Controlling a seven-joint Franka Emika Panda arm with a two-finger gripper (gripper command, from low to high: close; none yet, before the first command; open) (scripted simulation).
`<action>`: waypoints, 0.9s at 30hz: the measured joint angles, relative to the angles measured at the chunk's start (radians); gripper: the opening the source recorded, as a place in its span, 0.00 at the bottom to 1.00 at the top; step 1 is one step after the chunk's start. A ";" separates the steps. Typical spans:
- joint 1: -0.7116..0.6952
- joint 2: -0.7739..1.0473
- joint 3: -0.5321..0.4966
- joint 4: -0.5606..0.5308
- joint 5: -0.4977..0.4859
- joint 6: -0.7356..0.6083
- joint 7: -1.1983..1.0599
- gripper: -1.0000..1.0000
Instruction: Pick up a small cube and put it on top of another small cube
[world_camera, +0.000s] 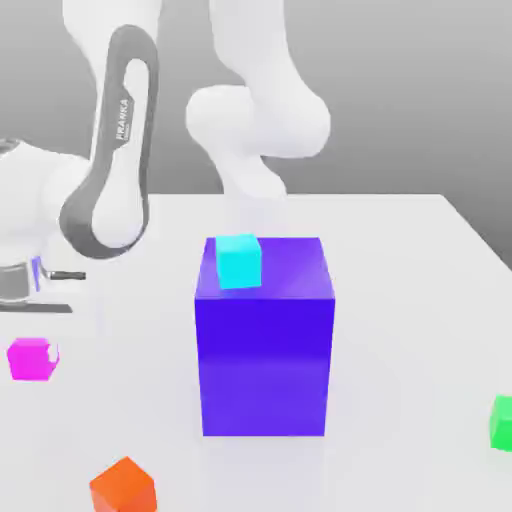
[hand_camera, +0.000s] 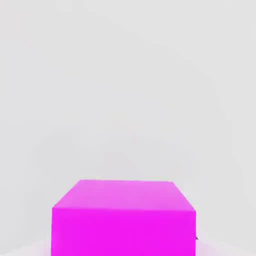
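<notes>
The small magenta cube (world_camera: 26, 366) sits low at the exterior view's far left, and in the hand view the same cube (hand_camera: 122, 220) is very close under the camera. My gripper (world_camera: 34, 345) comes straight down on it from the hand above and is shut on the cube. A pale fingertip (world_camera: 53, 352) overlaps the cube's upper right corner. The other small cube, bright green (world_camera: 503, 420), rests on the table at the exterior view's far right edge, partly cut off.
A big blue-violet block (world_camera: 265, 350) stands mid-table between the two small cubes, with a cyan cube (world_camera: 239, 260) on its top. An orange cube (world_camera: 123, 487) lies near the front left. The arm's white links rise behind the block.
</notes>
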 joint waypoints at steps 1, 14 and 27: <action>0.040 0.015 0.026 0.031 -0.008 -0.007 0.027 0.00; 0.482 0.008 0.242 0.126 -0.121 -0.118 0.476 0.00; 0.842 0.023 0.426 0.158 -0.220 -0.177 0.888 0.00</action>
